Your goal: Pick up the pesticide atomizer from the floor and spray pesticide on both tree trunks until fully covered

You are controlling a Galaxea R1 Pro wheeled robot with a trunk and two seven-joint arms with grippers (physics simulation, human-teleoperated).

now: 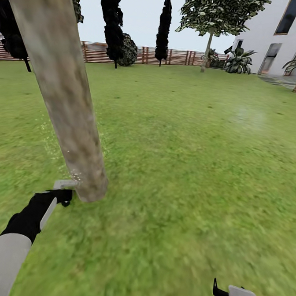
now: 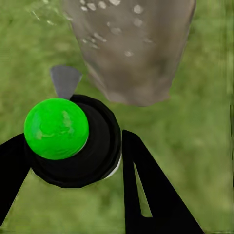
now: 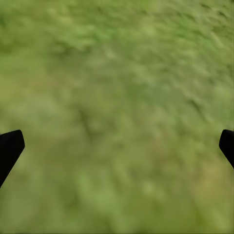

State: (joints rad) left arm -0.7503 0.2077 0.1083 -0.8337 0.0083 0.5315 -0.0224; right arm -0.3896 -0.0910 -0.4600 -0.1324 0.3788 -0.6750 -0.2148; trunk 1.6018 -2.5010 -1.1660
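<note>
Left end effector (image 2: 73, 161): clamped on atomizer (image 2: 70, 141), nozzle beside tree trunk (image 1: 63, 98)
Trunk: droplets speckle its base; coverage judged partial
Right end effector (image 3: 117, 146): wide, empty, over lawn (image 1: 200, 160)
Left: second tree

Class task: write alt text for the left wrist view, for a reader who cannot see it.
The left gripper holds an atomizer, black with a green cap, aimed at the base of a pale trunk speckled with droplets. Blurred lawn lies all around.

Atomizer (image 2: 66, 141), black body, green round cap, clamped beside tree trunk (image 1: 63, 93) base; pale droplets speckle trunk; lawn (image 1: 188, 146) around.
</note>
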